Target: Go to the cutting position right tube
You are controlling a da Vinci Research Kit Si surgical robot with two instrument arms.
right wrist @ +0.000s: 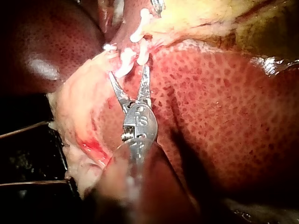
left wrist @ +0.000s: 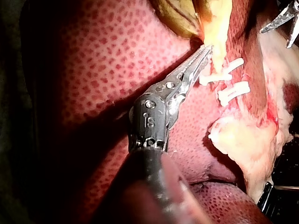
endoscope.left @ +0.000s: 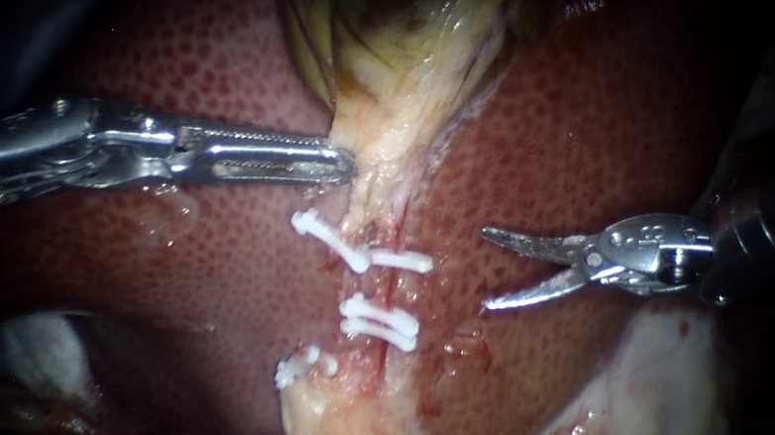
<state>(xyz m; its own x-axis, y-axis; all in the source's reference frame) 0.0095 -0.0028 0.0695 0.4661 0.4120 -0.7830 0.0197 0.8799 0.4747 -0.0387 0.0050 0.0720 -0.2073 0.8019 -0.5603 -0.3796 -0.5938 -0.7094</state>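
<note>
Partly done: the shiny right instrument (endoscope.left: pixel 485 268) is held, jaws apart, near the thin red right tube (endoscope.left: pixel 390 291), not touching. Pale stringy tissue (endoscope.left: pixel 385 162) is pinched by the silver left instrument (endoscope.left: pixel 339 166). Next, the tube must be reached between its white clips (endoscope.left: pixel 381 322)

A surgical lab: bare liver (endoscope.left: pixel 229 57), with white clips (endoscope.left: pixel 380 314) across a tube (endoscope.left: pixel 386 287).

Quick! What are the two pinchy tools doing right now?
Left instrument: jaws shut on pale tissue.
Right instrument: jaws open, holding nothing.
</note>
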